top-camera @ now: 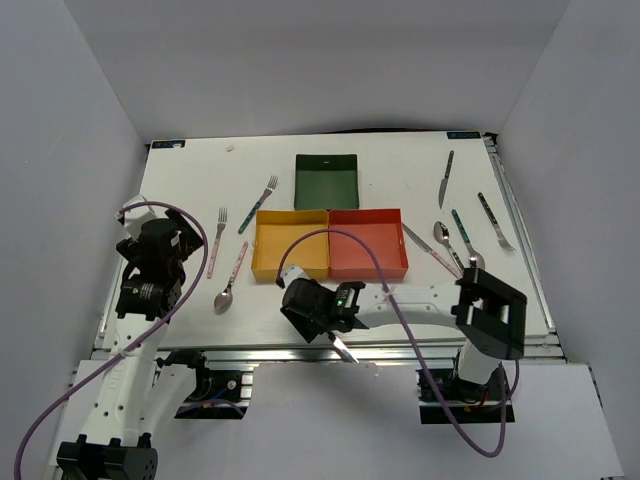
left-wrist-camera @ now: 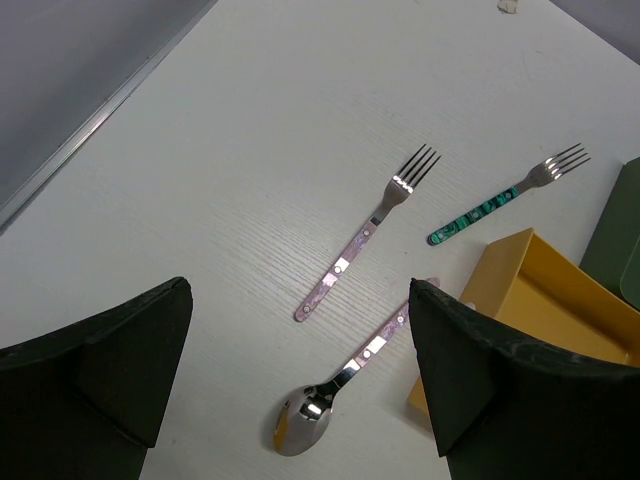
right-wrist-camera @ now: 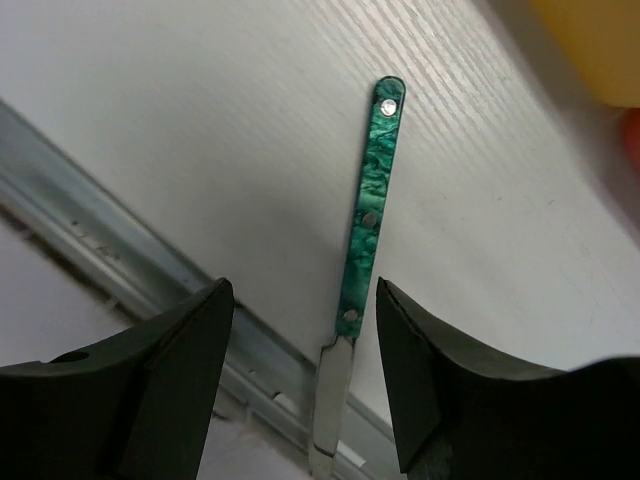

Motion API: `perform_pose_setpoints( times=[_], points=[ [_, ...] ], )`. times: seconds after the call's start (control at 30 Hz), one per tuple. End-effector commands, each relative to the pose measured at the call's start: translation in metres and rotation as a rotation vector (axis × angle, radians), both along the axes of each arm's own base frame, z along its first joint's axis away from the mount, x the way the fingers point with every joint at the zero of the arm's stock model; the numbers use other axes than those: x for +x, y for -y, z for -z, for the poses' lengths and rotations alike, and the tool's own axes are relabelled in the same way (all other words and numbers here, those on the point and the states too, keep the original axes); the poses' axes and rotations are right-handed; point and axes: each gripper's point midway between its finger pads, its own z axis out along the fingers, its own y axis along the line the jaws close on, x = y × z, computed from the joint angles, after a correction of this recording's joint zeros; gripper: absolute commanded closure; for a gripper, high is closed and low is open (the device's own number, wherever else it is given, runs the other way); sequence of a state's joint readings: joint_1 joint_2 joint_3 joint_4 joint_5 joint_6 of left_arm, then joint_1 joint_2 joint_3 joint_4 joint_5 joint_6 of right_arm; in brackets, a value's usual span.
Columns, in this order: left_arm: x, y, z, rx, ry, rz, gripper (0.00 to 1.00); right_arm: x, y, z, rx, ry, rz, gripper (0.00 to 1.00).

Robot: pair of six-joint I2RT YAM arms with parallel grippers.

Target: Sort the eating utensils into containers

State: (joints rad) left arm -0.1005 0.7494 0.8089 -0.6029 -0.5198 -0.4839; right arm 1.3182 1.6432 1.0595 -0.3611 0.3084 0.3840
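This looks like a robot lab, not a home. A left arm (top-camera: 150,275) and a right arm (top-camera: 420,298) are bolted to a metal rail (top-camera: 250,352) at the edge of a plain white table (top-camera: 400,170). Bare grey walls (top-camera: 300,60) box it in. Purple cables (top-camera: 330,232) loop off the arms. Forks and spoons (top-camera: 224,296) lie loose around coloured trays (top-camera: 366,212).

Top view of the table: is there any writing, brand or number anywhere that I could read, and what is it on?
Nothing is readable in any view.
Dark label at the far left corner of the table: too small to read.
Blue label at its far right corner: too small to read.
Green tray, yellow tray, red tray, teal-handled knife: no marks visible.
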Motion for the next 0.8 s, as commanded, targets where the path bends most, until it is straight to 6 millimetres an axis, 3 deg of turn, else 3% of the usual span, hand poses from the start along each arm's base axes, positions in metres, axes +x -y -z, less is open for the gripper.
perform_pose_setpoints(
  times=[0.0, 0.17, 0.37, 0.4, 0.5, 0.6, 0.73, 0.77],
  points=[
    [0.000, -0.002, -0.013, 0.001, 0.029, -0.012, 0.02, 0.026, -0.020, -0.010, 0.029, 0.092, 0.013, 0.36],
    [0.001, 0.000, -0.013, -0.001, 0.028, 0.000, 0.02, 0.031, -0.017, 0.020, -0.016, 0.035, -0.004, 0.44],
    [0.002, 0.002, -0.012, -0.002, 0.024, 0.009, 0.02, 0.023, -0.012, 0.044, -0.028, -0.028, -0.030, 0.60],
    [0.002, 0.002, -0.013, -0.002, 0.026, 0.009, 0.02, 0.022, -0.012, 0.046, -0.028, -0.036, -0.033, 0.69],
    [0.002, 0.002, -0.012, -0.002, 0.025, 0.009, 0.02, 0.015, -0.016, 0.047, -0.010, -0.066, -0.056, 0.81],
    [0.003, 0.002, -0.012, -0.002, 0.024, 0.009, 0.02, 0.015, -0.017, 0.045, -0.008, -0.068, -0.062, 0.85],
    [0.002, 0.001, -0.012, -0.002, 0.025, 0.008, 0.02, 0.016, -0.027, 0.030, 0.037, -0.051, -0.094, 1.00],
    [0.002, 0.001, -0.012, -0.002, 0.025, 0.008, 0.02, 0.015, -0.032, 0.024, 0.053, -0.036, -0.117, 1.00]
  ],
)
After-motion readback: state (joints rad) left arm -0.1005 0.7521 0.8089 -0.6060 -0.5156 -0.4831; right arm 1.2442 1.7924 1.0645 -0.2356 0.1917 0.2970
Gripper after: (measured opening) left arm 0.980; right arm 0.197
